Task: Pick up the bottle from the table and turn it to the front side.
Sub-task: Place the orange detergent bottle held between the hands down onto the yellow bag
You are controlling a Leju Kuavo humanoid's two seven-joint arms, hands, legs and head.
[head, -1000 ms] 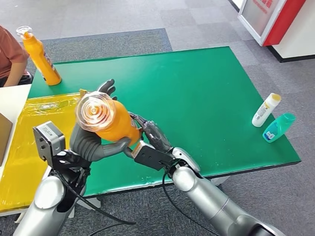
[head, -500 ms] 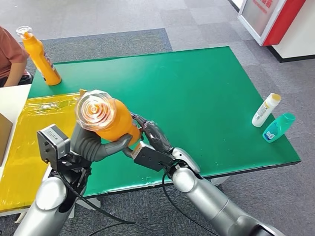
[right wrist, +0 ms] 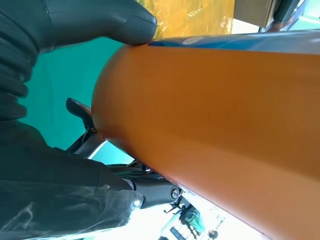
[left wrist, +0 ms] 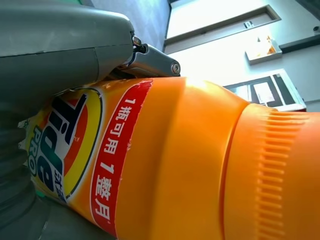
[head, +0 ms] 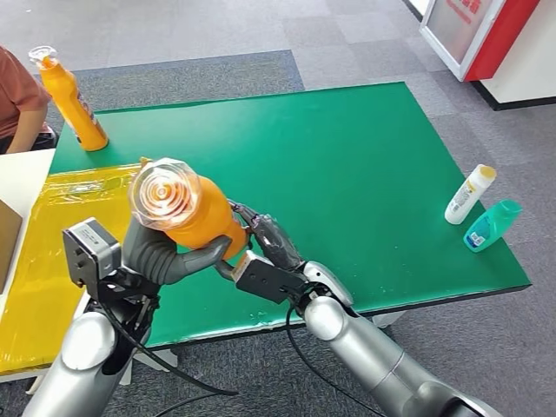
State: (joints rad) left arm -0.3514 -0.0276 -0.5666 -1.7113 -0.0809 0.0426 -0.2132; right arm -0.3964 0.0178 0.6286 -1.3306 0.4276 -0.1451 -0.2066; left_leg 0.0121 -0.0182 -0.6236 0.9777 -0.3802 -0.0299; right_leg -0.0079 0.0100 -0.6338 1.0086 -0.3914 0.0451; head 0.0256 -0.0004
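I've got the orange bottle (head: 196, 217) lifted off the green table (head: 340, 165), held w/ both hands over the table's near-left part, next to the yellow sheet (head: 39, 252). Bottle is tilted, clear cap (head: 165, 193) pointing up toward my head cam, base end down toward the right hand (head: 268, 243). Left hand (head: 164, 254) is wrapped around the bottle body just under the cap, thumb & fingers curled round it. Right hand's fingers are closed against the bottle's lower end; in the right wrist view the thick thumb (right wrist: 113, 20) presses on the orange side (right wrist: 211, 130), darker fingers under it. Left wrist view puts the label (left wrist: 68, 150) right at the cam: Tide logo plus a red band w/ white characters, ribbed orange neck (left wrist: 279, 170) further along. Elsewhere on the table: a 2nd orange bottle (head: 69, 95) standing at the far-left corner, a white bottle w/ yellow cap (head: 469, 193) standing near the right edge, a teal bottle (head: 492, 224) just beside it. A person's arm in a reddish sleeve (head: 18, 95) is at the far left, near the 2nd bottle
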